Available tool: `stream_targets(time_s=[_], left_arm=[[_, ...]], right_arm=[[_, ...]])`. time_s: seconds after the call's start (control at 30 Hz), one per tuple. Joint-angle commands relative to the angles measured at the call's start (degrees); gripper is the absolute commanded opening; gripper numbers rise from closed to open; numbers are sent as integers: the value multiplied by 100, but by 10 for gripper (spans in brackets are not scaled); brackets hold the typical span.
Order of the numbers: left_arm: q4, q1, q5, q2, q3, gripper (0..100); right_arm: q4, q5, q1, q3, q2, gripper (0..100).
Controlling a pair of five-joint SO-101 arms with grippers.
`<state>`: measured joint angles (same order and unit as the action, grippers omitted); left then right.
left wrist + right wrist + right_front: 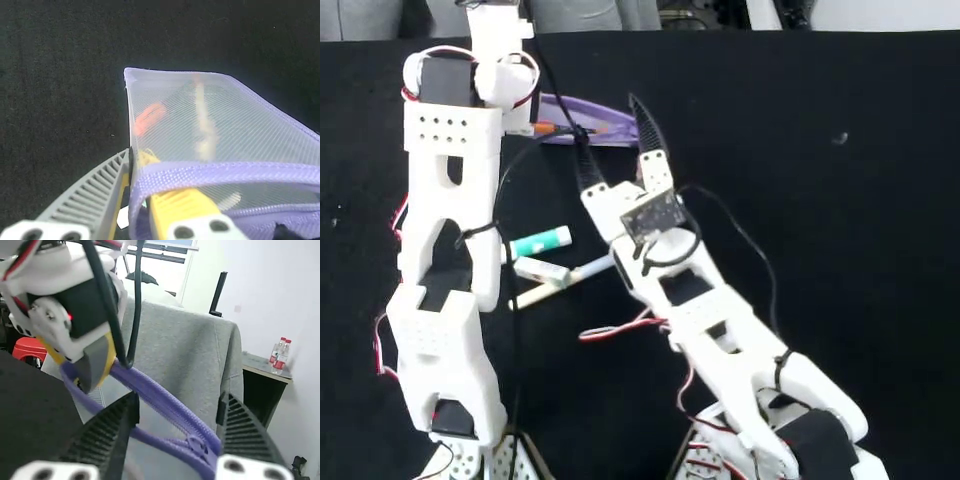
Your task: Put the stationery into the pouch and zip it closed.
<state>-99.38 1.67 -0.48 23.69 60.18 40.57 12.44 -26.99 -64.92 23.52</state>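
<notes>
Pouch (588,118), clear ribbed plastic edged in purple, sits near the far edge of the black desk (840,200), left of the middle, where both arms meet it. The left gripper (134,156) is clamped on one end of the pouch's purple mouth band, its grey finger outside the wall and its yellow finger on the other side of the band. Through the wall show an orange item (149,119) and a pale pen-like stick (204,125), both already inside. The right gripper (180,402) has its black fingers partly open, one on each side of the purple zip (160,400) and touching nothing; the zip slider (196,445) lies just beside them, close to the gripper's base. From the slider the two purple bands part and run toward the left gripper (95,367), so that stretch of the mouth stands unzipped. In the high view the right gripper (608,125) points at the pouch's right end. Three pieces remain loose nearer the front, between the two arms: a teal-and-white glue stick (540,243), a small white block (540,269) touching a white pen (582,272), the left ends of the stick and pen at the left arm's edge.
</notes>
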Motion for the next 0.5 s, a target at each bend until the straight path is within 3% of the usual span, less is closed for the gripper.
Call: stream_targets(time_s=[0.0, 0.2, 0.47], left_arm=[[88, -22, -9, -70, 207, 28], [114, -75, -18, -44, 207, 28], [237, -365, -26, -62, 215, 28]], right_arm=[[-1073, 70, 88, 857, 374, 243], [-4299, 79, 273, 2070, 1042, 243], [-5556, 79, 818, 2079, 2088, 243]])
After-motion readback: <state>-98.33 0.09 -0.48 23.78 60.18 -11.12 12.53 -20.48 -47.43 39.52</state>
